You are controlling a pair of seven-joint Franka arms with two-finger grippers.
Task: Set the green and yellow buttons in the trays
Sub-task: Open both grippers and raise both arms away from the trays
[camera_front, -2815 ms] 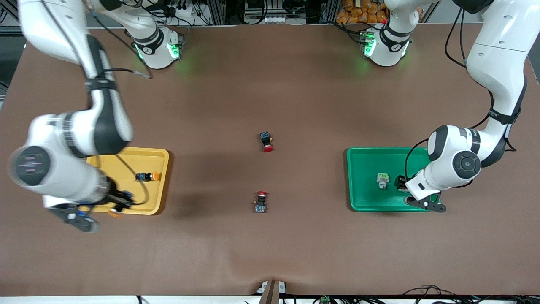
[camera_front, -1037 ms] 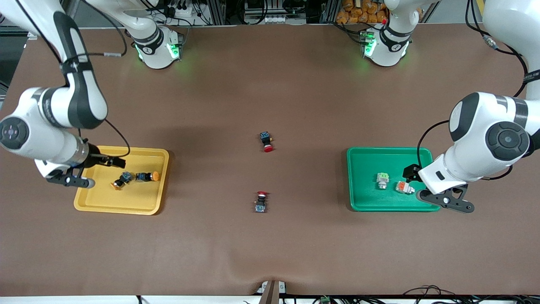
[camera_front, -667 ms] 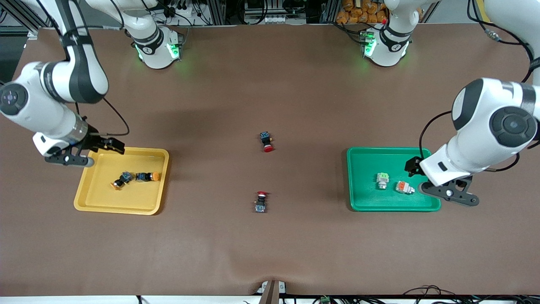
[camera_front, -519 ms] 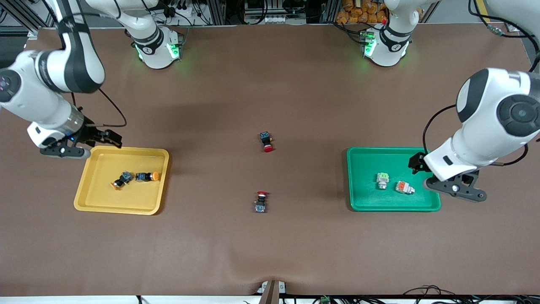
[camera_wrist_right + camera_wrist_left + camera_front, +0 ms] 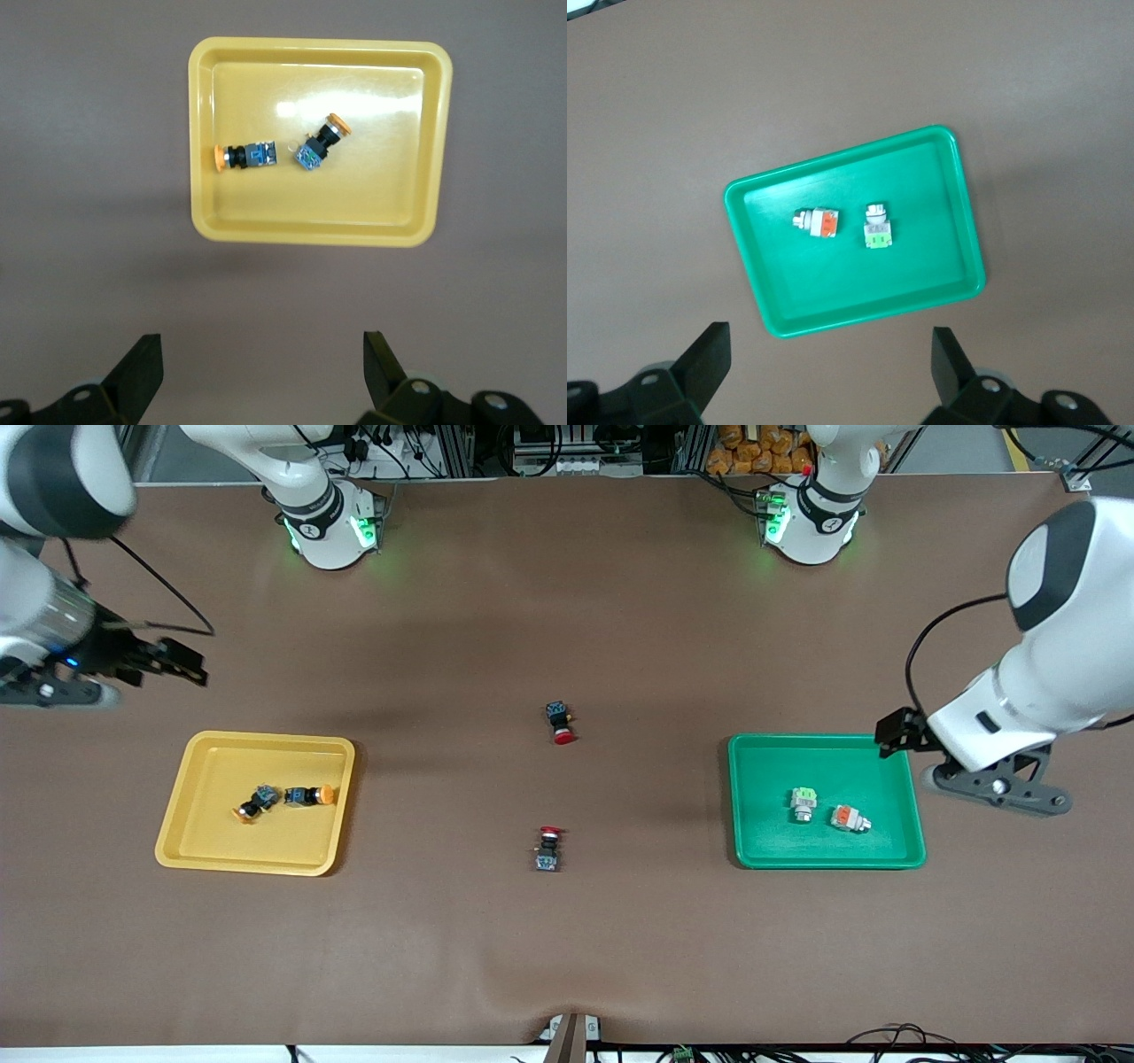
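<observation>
Pulled up and away from both trays since earlier, jaws spread wide, empty.

Front view: left gripper (image 5: 961,766) beside green plastic tray (image 5: 753,850), right gripper (image 5: 111,677) over bare brown desk (image 5: 567,957).

Left wrist view: whitish-grey switches (image 5: 817,222) in green tray.

Right wrist view: black orange-capped switches (image 5: 248,156) in yellow plastic tray (image 5: 310,232). Probably light, rigid; best pinched across squarish bodies.
</observation>
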